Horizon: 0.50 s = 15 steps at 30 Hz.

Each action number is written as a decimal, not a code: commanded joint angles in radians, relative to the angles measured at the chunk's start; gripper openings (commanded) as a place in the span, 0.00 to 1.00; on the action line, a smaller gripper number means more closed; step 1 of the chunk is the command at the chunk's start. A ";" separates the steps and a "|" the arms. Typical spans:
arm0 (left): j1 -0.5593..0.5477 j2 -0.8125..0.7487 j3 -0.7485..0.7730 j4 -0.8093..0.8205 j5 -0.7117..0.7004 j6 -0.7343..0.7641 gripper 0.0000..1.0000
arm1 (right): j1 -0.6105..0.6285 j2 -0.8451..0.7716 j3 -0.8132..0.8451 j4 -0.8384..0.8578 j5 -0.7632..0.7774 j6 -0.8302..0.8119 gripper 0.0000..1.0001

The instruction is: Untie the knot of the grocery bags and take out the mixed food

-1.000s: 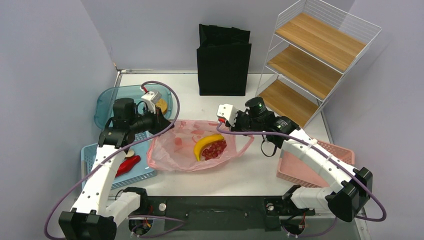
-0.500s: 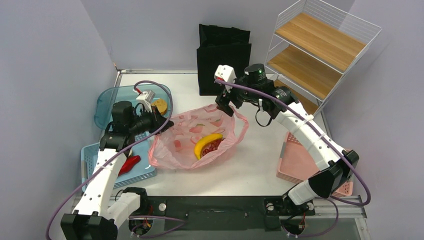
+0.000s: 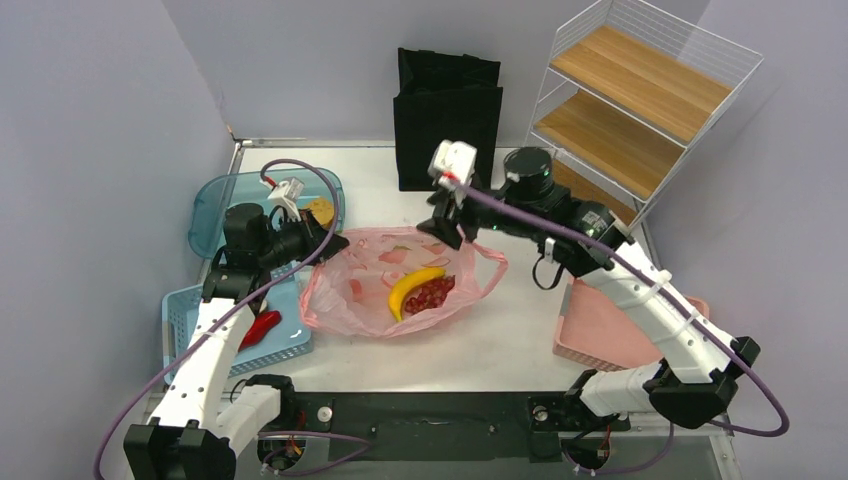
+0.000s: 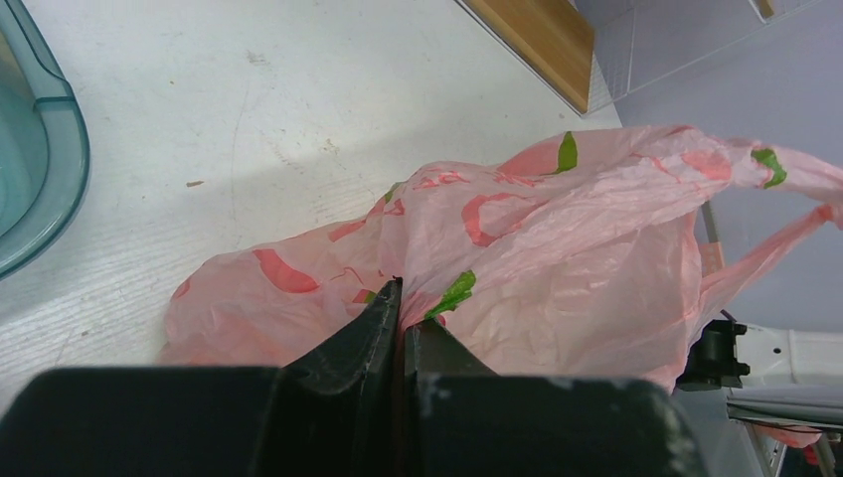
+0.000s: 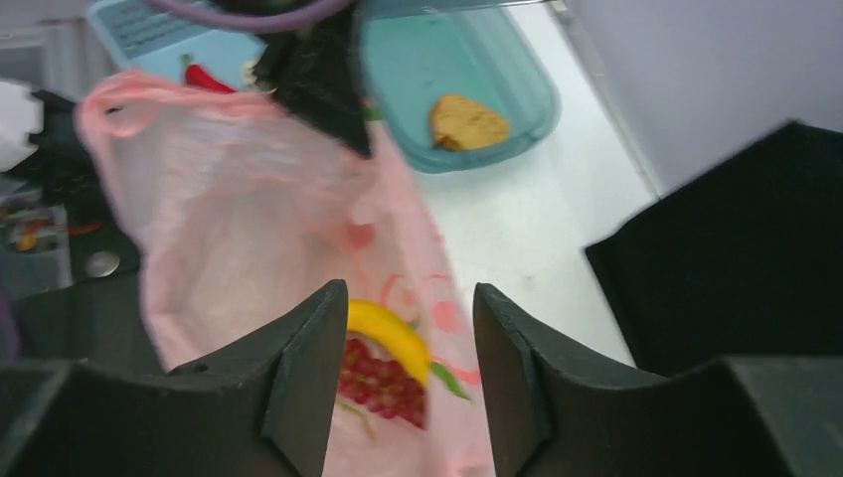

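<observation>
L tool [image 4: 401, 298] is pressed together on a fold of the pink bag [image 3: 352, 290] at its left rim, w/ the film pinched between the tips. R tool [image 5: 410, 298] is spread wide w/ nothing between its fingers, hovering over the bag's far rim, near the black tote [image 3: 447, 120]. Bag lies on the surface [image 3: 500, 340], mouth open. I see the banana [image 3: 413, 287] and red fruit cluster [image 3: 434, 296] inside, touching. Chilli [image 3: 258, 328] sits in the blue basket [image 3: 178, 310] — beige item [image 5: 467, 121] in the teal tray [image 3: 210, 210].
</observation>
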 commanded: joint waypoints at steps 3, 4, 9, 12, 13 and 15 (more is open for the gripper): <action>0.011 -0.017 -0.006 0.072 0.030 -0.040 0.00 | 0.177 0.024 -0.189 -0.002 0.028 -0.156 0.25; 0.013 -0.020 -0.008 0.072 0.032 -0.039 0.00 | 0.213 0.033 -0.244 0.004 0.075 -0.246 0.16; 0.020 -0.048 -0.017 0.031 0.042 0.017 0.00 | 0.331 0.074 -0.510 0.119 0.343 -0.517 0.00; 0.020 -0.067 -0.022 -0.006 0.073 0.088 0.00 | 0.337 0.118 -0.575 0.184 0.430 -0.553 0.02; 0.020 -0.077 -0.024 -0.025 0.085 0.103 0.00 | 0.336 0.124 -0.604 0.192 0.449 -0.580 0.07; 0.021 -0.092 -0.035 -0.050 0.089 0.140 0.00 | 0.336 0.128 -0.660 0.212 0.480 -0.624 0.16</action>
